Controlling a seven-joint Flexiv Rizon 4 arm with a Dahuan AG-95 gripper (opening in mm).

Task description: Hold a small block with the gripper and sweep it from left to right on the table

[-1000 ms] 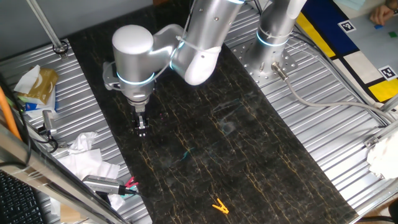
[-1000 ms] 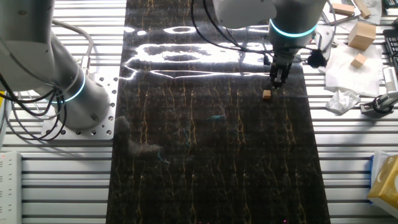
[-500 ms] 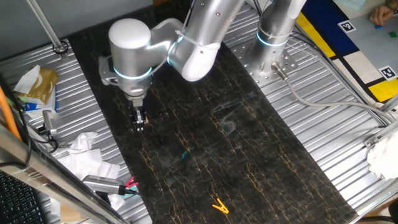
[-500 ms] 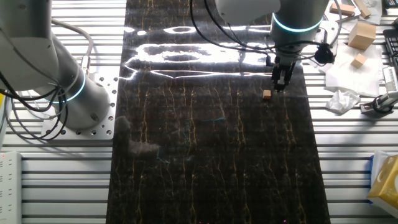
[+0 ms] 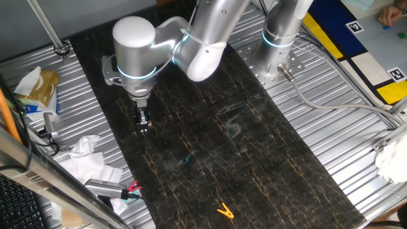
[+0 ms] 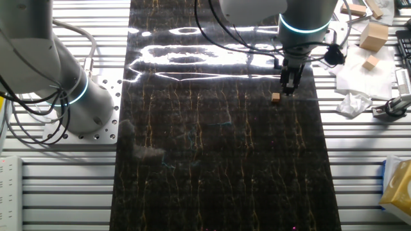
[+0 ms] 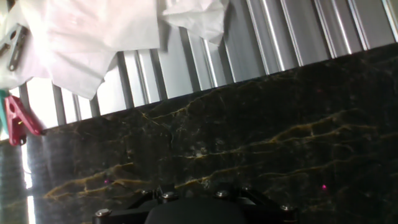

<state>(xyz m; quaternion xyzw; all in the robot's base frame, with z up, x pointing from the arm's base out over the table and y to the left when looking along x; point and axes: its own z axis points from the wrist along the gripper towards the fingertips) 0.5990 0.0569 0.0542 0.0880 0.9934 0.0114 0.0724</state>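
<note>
I am hovering the gripper [image 6: 288, 88], jaws near together on nothing though I cannot tell whether fully closed, just beside the small block [image 6: 275, 97] lying free on the table [image 6: 212, 179], judging it light, stiff and best pinched across opposite flat faces.

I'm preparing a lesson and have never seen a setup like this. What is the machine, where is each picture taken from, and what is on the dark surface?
It is a silver robot arm ending in a small black two-finger gripper. Two pictures come from fixed cameras on different sides of the table, a dark slab with gold veins. The third comes from a camera on the hand, looking down at the slab's edge, white paper and a red clip. On the slab lie a small block, just beside the gripper and not held, and a yellow clip. Whether the fingers are open is unclear.
</note>
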